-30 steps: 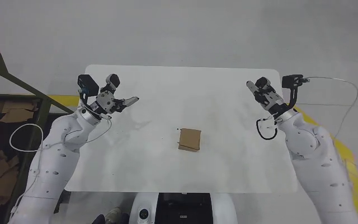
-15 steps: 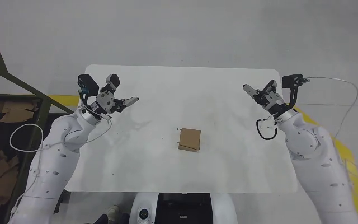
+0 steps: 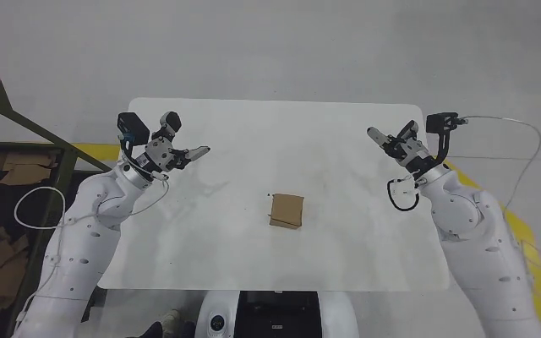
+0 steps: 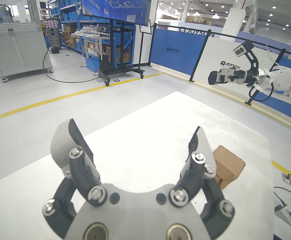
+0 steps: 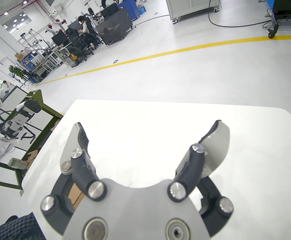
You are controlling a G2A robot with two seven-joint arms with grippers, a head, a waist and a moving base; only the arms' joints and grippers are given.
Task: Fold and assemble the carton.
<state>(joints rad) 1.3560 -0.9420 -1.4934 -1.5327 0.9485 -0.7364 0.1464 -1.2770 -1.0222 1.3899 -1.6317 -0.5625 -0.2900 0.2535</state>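
Both jaws are spread, holding nothing. The carton (image 3: 286, 209) looks light and bendy; I'd pinch its edge.

A factory-style robotics lab. Blue storage racks (image 4: 68, 20), yellow floor lines (image 5: 159, 54) and computer desks (image 5: 113, 27) surround the white surface (image 5: 147, 127).

You have the left arm (image 3: 89, 224) bent at the elbow and held out to its own side; the left gripper (image 3: 188, 138) points inward and forward, fingers spread wide; the right arm (image 3: 473, 232) mirrors it on the other side; the right gripper (image 3: 391, 129) is spread wide too; the two grippers sit well apart, turned towards each other.
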